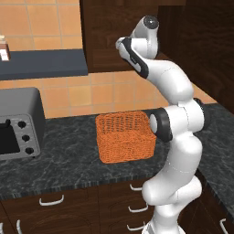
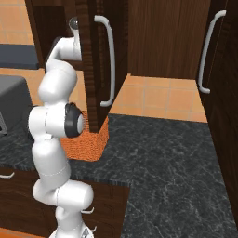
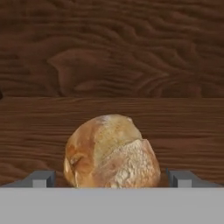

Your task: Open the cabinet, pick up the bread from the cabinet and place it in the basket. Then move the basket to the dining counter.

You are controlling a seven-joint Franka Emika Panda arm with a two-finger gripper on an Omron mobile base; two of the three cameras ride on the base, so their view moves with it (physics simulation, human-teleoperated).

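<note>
The cabinet (image 2: 95, 65) stands open: in the right base view its door swings out toward the camera at upper centre, the long silver handle (image 2: 110, 60) facing right, and the arm reaches in behind the door. In the hand view the bread (image 3: 111, 151) sits on the cabinet's wooden shelf at lower centre, right in front of the camera, with the wood-grain back wall behind it. The claw (image 3: 111, 179) is spread wide, one fingertip low on each side of the loaf and neither visibly touching it, so nothing is gripped yet. The basket (image 1: 124, 135) waits on the dark speckled worktop (image 1: 68, 155) in the middle of the left base view, below the cabinet and right of the toaster oven (image 1: 18, 123); no bread can be seen in it. So the opening looks done and the pick is at hand: the claw appears lined up to close on the loaf. Left to do, as I judge it: grip, lift out, drop the bread in the basket, then carry the basket to the dining counter.
</note>
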